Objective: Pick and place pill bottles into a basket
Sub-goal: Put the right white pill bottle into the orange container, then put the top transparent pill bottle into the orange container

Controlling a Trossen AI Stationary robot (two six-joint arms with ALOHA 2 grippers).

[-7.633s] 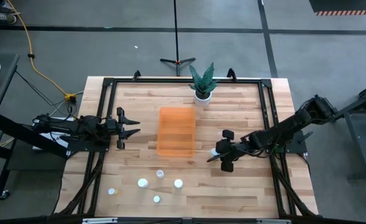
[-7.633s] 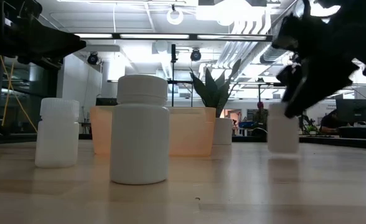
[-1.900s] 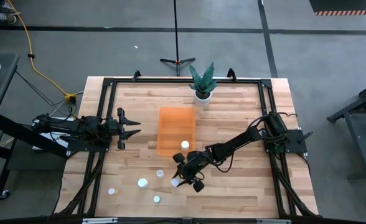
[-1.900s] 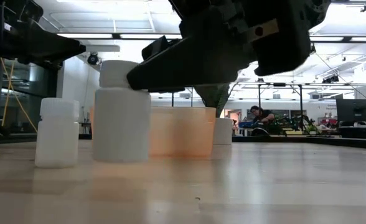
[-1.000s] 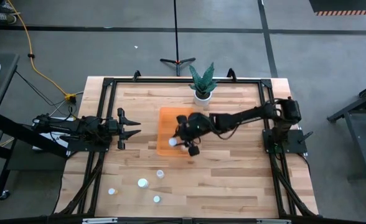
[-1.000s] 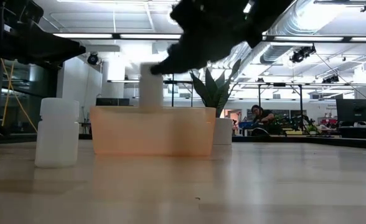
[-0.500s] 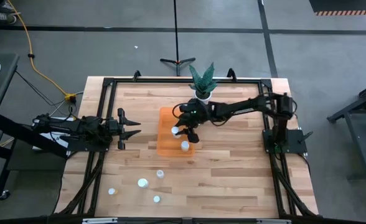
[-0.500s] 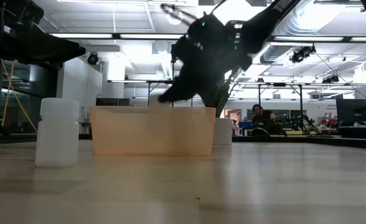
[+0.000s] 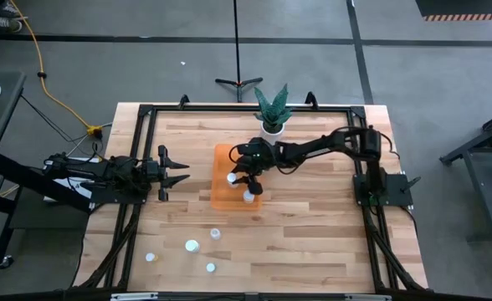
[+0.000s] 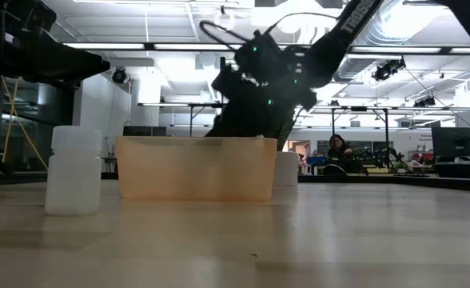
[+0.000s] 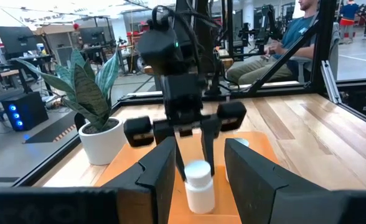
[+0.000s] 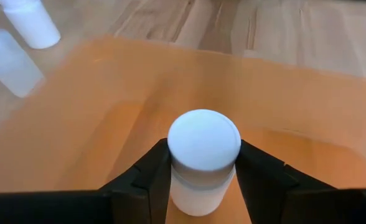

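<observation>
The orange basket lies in the middle of the table. My right gripper reaches over its far part and is shut on a white pill bottle, low inside the basket. A second bottle stands in the basket nearer the near edge. Several more bottles stand on the table near the front, such as one and another; one shows in the low view. My left gripper waits open at the table's left, left of the basket. My right gripper pinches the bottle between its two fingers, on opposite sides of its body just below the cap. The fingers come from above, slanting down from the table's right. The bottle stays upright inside the basket; whether its base rests on the floor is hidden.
A white pot with a green plant stands at the far edge, just behind the basket. A black frame runs around the table top. In the room beyond, a person sits at a desk.
My right gripper has carried the bottle a little toward the far edge and lowered it: a second ago it stood above the basket's rim, now it is below the rim inside the basket. The gripper stays shut on it.
</observation>
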